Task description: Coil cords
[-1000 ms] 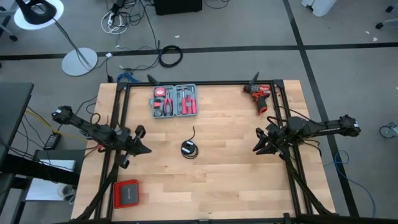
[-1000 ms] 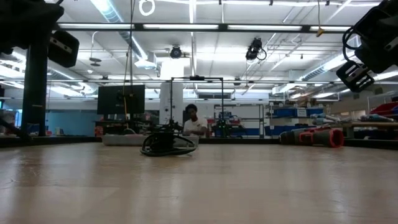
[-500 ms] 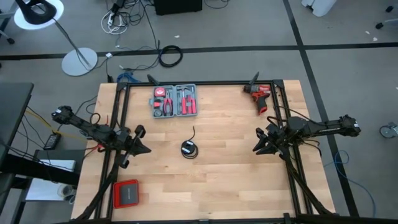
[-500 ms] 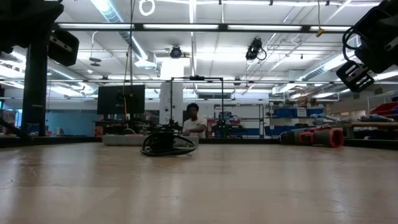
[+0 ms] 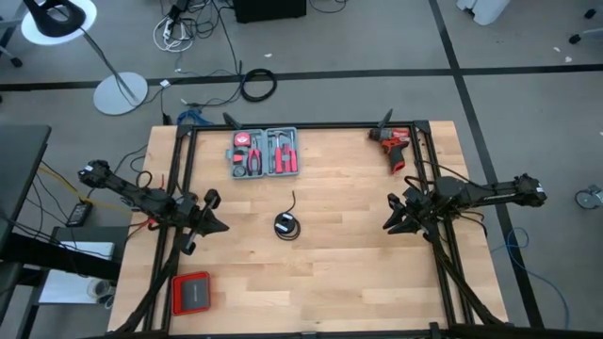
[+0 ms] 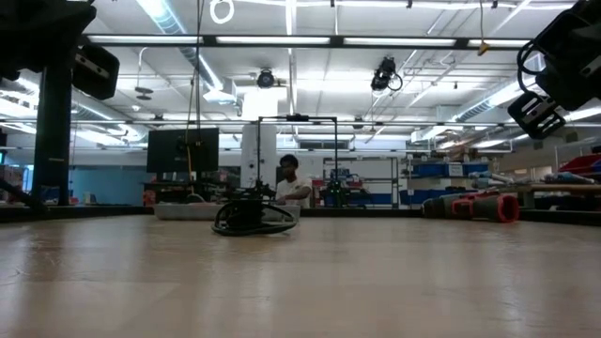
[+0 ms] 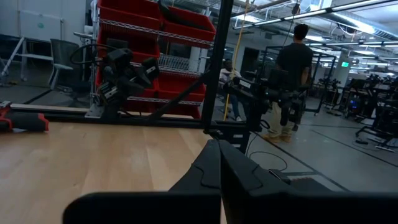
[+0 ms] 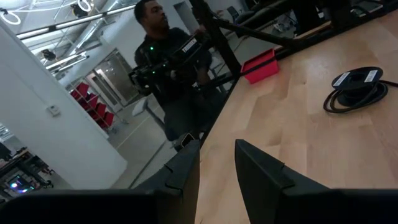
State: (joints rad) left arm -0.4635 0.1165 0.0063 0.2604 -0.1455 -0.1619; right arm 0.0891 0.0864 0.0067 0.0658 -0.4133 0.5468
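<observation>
The cord, a thin black cable wound into a flat round coil with one short straight tail, lies at the middle of the pale wood-plank bench. The left gripper hangs near the left edge, its dark tapered jaws together. The right gripper hangs near the right edge, jaws apart, holding nothing. A grey moulded tool case sits by the far edge.

The table is pale wood in plank stripes, framed in black. The cord is black. The case by the far edge is grey with red-handled tools. The drill at the far right corner is red and black. The box at the near left corner is red with a dark grey top.
</observation>
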